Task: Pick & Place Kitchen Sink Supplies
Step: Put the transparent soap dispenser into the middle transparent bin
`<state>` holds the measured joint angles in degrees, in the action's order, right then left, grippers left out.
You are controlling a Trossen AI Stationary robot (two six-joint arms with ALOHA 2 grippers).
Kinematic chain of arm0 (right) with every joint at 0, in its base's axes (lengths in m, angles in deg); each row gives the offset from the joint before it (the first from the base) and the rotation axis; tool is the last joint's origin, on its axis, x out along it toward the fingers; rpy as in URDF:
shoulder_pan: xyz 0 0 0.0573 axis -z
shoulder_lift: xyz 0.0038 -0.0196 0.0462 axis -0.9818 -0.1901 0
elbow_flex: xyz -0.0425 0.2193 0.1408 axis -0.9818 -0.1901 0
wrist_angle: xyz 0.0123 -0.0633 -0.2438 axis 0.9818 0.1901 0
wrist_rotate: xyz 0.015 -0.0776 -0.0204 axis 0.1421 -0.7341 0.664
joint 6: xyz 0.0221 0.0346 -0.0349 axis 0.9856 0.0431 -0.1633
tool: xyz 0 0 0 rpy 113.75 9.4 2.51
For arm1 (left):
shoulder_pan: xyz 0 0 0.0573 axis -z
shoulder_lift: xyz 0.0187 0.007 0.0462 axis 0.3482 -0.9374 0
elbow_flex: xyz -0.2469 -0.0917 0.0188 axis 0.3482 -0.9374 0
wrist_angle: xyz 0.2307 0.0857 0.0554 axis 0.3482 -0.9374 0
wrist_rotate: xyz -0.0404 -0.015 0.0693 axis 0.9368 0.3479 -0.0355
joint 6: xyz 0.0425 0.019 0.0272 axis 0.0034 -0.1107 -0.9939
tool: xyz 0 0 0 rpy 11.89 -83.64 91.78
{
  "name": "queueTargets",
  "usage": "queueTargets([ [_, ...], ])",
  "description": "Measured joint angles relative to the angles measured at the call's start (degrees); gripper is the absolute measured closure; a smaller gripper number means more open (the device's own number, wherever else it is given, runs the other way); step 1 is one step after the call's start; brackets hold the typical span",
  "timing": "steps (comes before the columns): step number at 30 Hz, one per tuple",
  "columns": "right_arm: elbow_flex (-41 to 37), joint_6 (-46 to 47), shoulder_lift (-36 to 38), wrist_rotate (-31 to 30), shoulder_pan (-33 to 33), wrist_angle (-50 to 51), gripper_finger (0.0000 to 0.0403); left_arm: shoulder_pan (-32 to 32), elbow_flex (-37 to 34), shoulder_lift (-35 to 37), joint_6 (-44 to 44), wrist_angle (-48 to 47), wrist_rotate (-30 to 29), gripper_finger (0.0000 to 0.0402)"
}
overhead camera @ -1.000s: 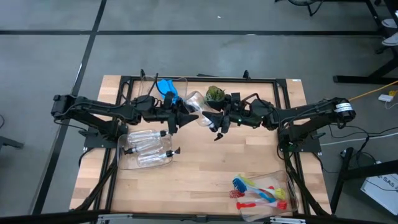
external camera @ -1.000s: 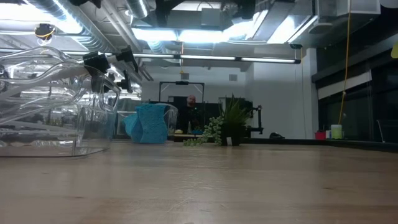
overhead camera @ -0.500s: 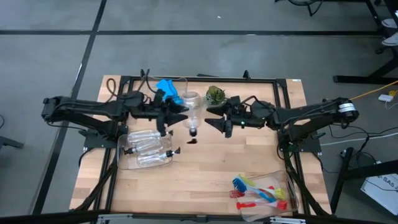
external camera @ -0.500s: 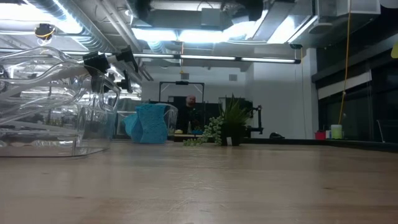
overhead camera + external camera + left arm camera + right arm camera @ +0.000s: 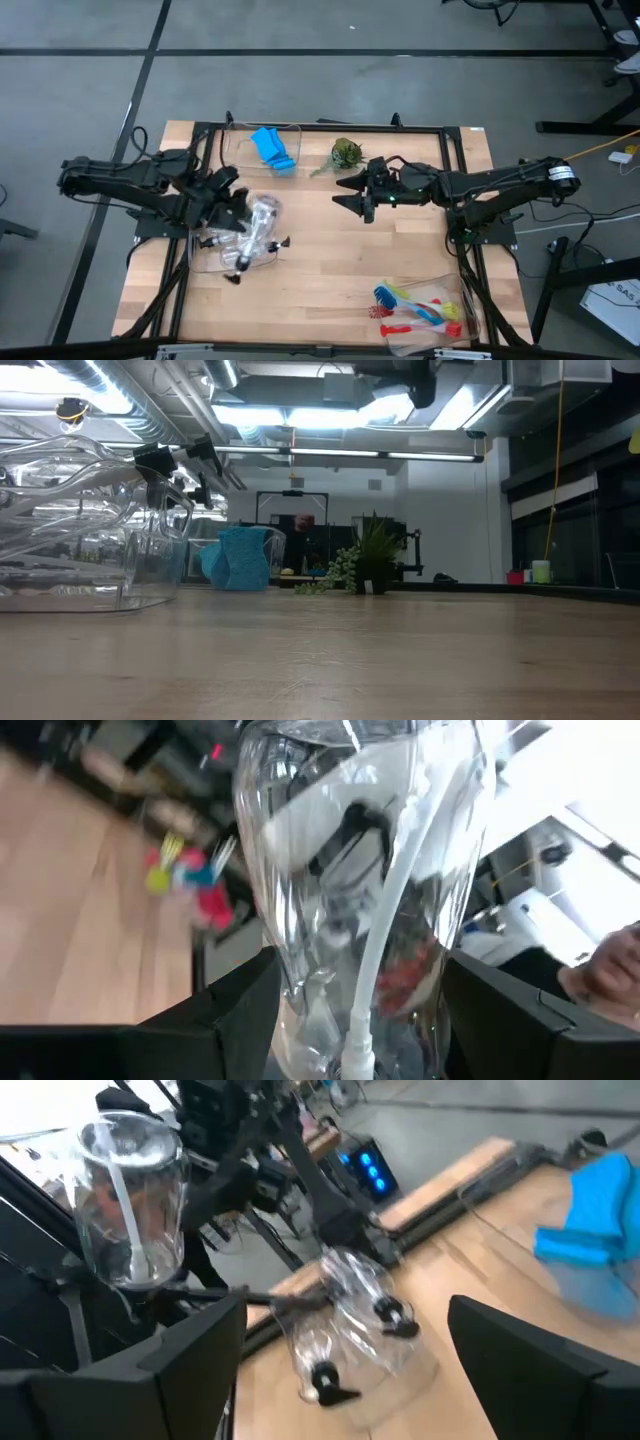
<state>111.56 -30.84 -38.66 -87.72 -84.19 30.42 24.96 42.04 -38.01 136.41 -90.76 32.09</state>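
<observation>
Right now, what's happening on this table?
The left pincer holds a clear pump bottle over the clear bin on the table's left side, where other bottles already lie. The right pincer hangs open and empty above mid-table, near the small plant. A blue sponge sits in a bin at the back, and the brushes lie in a bin at the front right.
</observation>
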Motion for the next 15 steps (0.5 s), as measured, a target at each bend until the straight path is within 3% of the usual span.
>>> queueTargets([
  [9, 0.00, 0.84, 0.03, 0.01, 0.00, 5.54, 0.0062, 3.25, 0.00, 3.24, -2.87, -29.58, -0.46, 0.0153],
  [15, 0.00, 0.84, 0.01, -0.28, 0.02, 5.59, 0.0062, 3.04, 0.00, 2.61, -8.92, -41.80, -1.55, 0.0153],
])
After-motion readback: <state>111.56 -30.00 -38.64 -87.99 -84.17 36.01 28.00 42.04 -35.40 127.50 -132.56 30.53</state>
